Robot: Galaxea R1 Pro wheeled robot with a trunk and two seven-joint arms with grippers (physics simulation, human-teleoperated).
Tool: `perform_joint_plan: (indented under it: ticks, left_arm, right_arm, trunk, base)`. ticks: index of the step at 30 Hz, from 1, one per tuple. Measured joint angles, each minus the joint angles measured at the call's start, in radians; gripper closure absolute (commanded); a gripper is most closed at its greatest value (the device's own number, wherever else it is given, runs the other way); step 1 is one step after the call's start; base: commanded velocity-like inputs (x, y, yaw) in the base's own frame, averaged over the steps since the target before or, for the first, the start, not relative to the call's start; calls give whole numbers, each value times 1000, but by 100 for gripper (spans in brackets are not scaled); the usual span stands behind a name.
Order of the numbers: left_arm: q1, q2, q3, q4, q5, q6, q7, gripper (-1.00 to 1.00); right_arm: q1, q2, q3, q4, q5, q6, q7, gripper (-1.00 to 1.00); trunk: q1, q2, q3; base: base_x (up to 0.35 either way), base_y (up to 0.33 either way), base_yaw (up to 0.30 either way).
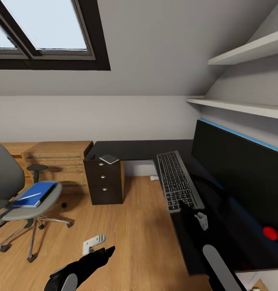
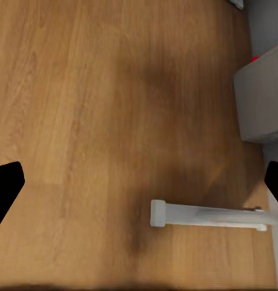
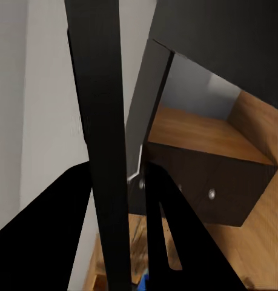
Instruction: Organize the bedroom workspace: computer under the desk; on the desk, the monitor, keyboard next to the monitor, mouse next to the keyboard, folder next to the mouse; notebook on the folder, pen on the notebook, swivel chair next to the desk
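Head view shows the right pincer (image 1: 186,207) clamped on the keyboard (image 1: 177,180), likely to square it beside the monitor (image 1: 240,178) on the worktop (image 1: 135,149), while the left pincer (image 1: 102,252) hangs open, idle.

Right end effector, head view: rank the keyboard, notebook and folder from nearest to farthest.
1. keyboard: held up above the desk, its near end at the right end effector.
2. notebook: on the desk above the drawers.
3. folder: on the swivel chair, far left.
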Motion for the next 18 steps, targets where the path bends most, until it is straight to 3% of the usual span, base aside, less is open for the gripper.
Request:
perform_joint_plan:
  ticks: [4, 10, 18]
  left_arm:
    - [0, 1, 0, 0, 0, 0, -1, -100]
    - [0, 2, 1, 0, 0, 1, -1, -100]
    - [0, 1, 2, 0, 0, 2, -1, -100]
  right_arm:
    - [0, 1, 1, 5, -1, 1, 0, 100]
    - [0, 1, 1, 9, -2, 5, -1, 100]
    - [0, 2, -17, 72, -5, 122, -1, 100]
  trunk:
    - [0, 0, 0]
    - [0, 0, 0]
    - [0, 0, 0]
  base:
    - [-119, -240, 0]
    - [-16, -49, 0]
    - [-1, -3, 0]
